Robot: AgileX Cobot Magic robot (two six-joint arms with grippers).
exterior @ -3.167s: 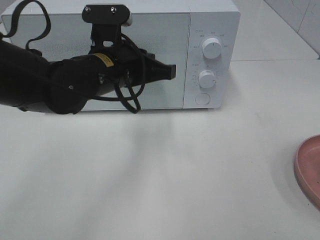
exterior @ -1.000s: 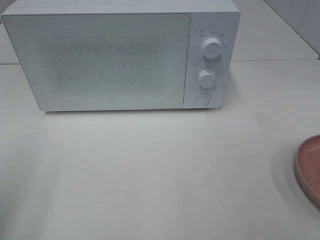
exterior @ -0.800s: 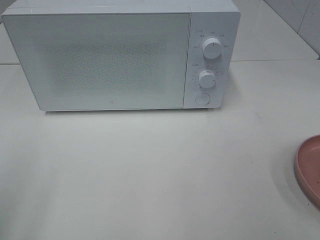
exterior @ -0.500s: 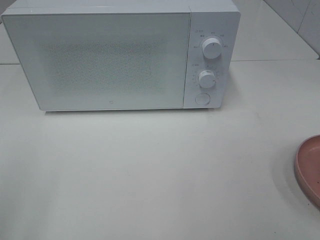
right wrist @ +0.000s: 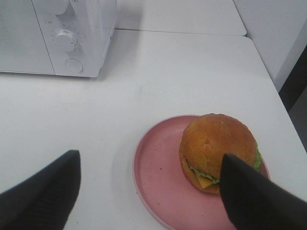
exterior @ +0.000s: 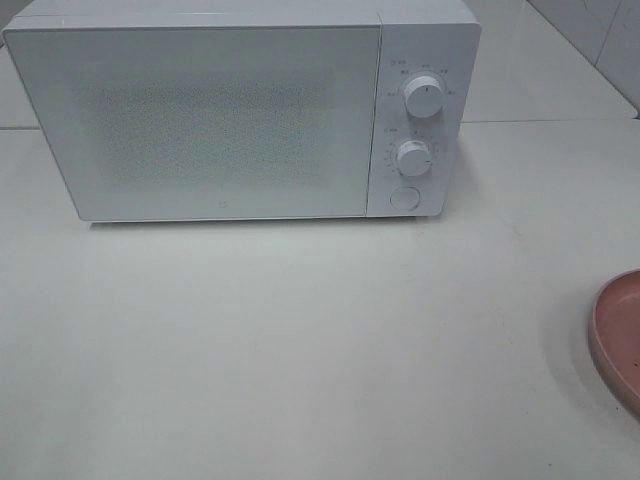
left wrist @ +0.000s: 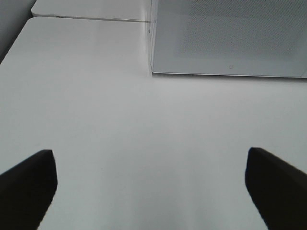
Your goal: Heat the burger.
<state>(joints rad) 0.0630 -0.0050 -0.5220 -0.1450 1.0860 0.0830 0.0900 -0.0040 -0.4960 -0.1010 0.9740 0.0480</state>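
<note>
Your left gripper [left wrist: 151, 191] hovered over bare desk [exterior: 320, 340] with jaws wide, your right gripper [right wrist: 148, 194] also spread (nothing held), above the burger [right wrist: 218, 151] on its pink plate [right wrist: 158, 177], right of the closed microwave [exterior: 240, 110].

In the high view the pink plate [exterior: 618, 340] is cut off by the picture's edge, well to the right of the microwave [exterior: 240, 110], and the burger [right wrist: 218, 151] cannot be seen there. The markings around the microwave's two dials [exterior: 424, 98] are too small to read. Its frosted door [exterior: 205, 120] hides the inside.
</note>
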